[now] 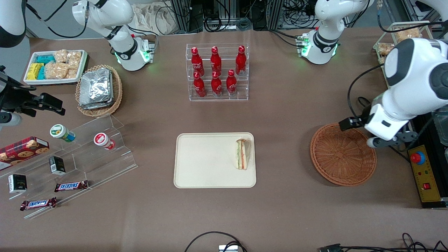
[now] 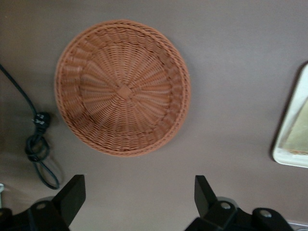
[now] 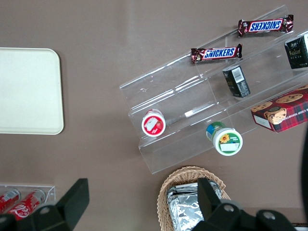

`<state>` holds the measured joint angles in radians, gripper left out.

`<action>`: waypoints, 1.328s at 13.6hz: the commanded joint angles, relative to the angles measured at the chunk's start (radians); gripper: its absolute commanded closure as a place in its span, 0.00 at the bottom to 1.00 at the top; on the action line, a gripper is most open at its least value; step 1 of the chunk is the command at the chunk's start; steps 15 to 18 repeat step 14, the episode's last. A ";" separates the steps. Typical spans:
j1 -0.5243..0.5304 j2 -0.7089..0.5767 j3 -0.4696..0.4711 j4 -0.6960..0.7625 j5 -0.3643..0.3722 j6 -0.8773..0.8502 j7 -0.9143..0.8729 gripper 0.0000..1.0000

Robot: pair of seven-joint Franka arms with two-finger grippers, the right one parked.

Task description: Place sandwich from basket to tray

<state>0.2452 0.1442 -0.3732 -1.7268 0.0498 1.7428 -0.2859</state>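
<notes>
1. You are looking at the sandwich (image 1: 242,154) lying flat on the cream tray (image 1: 203,161), close to the tray edge that faces the working arm's end of the table. Its long axis is running from the front camera's side toward the bottle rack (image 1: 217,71), roughly parallel to the tray's short edge.

2. The reddish-brown wicker basket (image 1: 343,159) is sitting empty; the left wrist view is showing its bare woven floor (image 2: 123,89) with nothing in it. Judged from this, the transfer is already made and no picking up of the sandwich appears to be remaining.

3. The left gripper (image 2: 139,197) is hanging above the table near the basket, at the rim toward the working arm's end, well apart from the sandwich. Its fingers (image 2: 72,195) are standing spread wide with nothing between them.

4. The relation to note: the sandwich is lying away from the fingers toward the parked arm's end of the table, with the whole basket and a strip of bare table between them. Only a corner of the tray (image 2: 293,130) is showing in the left wrist view, and part of the sandwich is visible there.

5. With the transfer made, the gripper is only needing to retreat. The sandwich is resting wholly inside the tray rim.

6. A loose black cable (image 2: 36,144) is lying on the table just beside the basket; keep it clear of any retreat path.
</notes>
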 commanded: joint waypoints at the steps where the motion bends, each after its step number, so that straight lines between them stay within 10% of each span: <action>1: -0.260 -0.044 0.288 -0.017 -0.027 0.003 0.112 0.00; 18: -0.287 0.104 0.364 0.197 -0.019 -0.045 0.221 0.00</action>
